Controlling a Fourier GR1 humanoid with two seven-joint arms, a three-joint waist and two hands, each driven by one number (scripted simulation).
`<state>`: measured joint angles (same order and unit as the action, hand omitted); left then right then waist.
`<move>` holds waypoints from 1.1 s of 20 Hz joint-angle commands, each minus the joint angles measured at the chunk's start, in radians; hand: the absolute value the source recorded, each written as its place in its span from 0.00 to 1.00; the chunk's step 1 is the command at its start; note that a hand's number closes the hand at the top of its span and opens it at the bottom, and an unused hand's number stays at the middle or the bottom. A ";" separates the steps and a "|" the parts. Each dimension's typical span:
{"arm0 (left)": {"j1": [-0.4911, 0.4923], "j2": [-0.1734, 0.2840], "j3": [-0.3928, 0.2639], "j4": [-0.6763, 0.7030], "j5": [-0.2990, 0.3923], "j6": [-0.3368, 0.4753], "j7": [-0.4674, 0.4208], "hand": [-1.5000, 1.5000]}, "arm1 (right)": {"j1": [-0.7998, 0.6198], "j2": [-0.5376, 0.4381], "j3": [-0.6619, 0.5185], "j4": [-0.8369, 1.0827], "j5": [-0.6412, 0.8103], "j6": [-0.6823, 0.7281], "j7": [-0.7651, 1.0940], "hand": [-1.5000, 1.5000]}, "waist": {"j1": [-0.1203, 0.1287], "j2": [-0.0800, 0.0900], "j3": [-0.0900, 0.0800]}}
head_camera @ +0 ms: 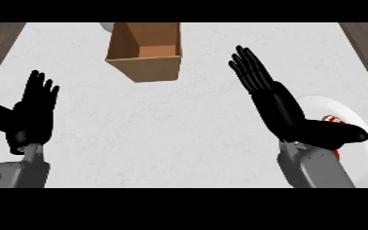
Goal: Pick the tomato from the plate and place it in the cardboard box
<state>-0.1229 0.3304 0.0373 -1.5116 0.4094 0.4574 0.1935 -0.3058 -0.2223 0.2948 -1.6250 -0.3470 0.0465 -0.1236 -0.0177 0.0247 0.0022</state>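
Reach step: right hand [287,107] spread over plate [327,105], tomato [335,121] ungrasped; next, curl round it, then box [147,53].

White counter [187,122]: cardboard box [146,53], plate [338,108]

The cardboard box [146,51] stood at the far middle of the counter [179,122]; the plate [338,109] lay near-right, holding the tomato [335,121].
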 commanded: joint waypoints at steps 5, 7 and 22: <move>0.080 0.159 -0.148 -0.013 -0.219 -0.117 -0.085 0.50 | 0.073 -0.169 -0.198 -0.150 -0.008 0.090 -0.201 0.00 | -0.024 -0.033 0.001; 0.083 0.144 -0.135 0.004 -0.200 -0.099 -0.065 0.50 | 0.080 -0.384 -0.247 -0.050 0.307 -0.031 -0.115 0.00 | -0.119 -0.047 -0.025; 0.143 0.134 -0.240 -0.059 -0.307 -0.157 -0.120 0.50 | 0.445 -0.496 -0.501 0.105 0.406 -0.018 -0.556 0.00 | 0.014 -0.026 -0.002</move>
<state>0.0092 0.4517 -0.2085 -1.5416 0.0941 0.3195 0.0679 0.0961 -0.6047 -0.1800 -1.5408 -0.0574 0.0323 -0.6639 -0.0136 -0.0010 0.0003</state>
